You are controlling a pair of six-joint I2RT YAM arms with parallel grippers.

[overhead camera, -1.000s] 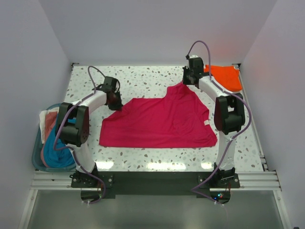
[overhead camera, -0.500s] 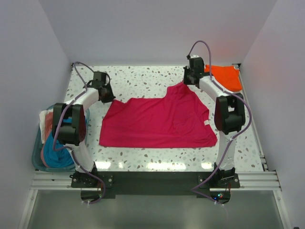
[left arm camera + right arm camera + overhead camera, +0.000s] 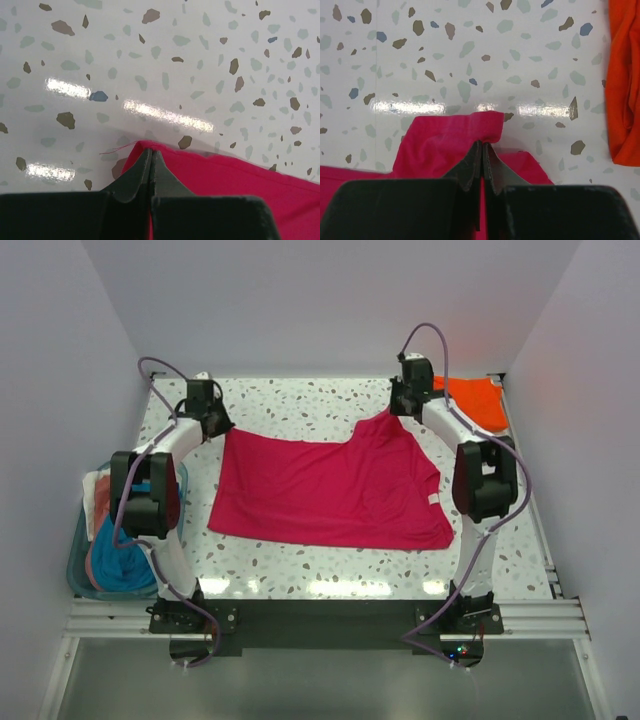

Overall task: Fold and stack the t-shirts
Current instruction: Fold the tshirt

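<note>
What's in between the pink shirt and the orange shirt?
Only bare speckled table separates the pink shirt and orange shirt, clearest in the right wrist view.

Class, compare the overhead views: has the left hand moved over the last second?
Yes. The left hand, shut on the pink t-shirt, has moved toward the far-left corner of the table, dragging the shirt's corner along.

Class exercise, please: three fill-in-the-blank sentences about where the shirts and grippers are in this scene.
The left gripper and right gripper are both ____ on the magenta t-shirt.
The orange t-shirt lies in the table's far ____ corner.
The bin of clothes sits at the table's ____ side.
Missing words: shut, right, left.
</note>
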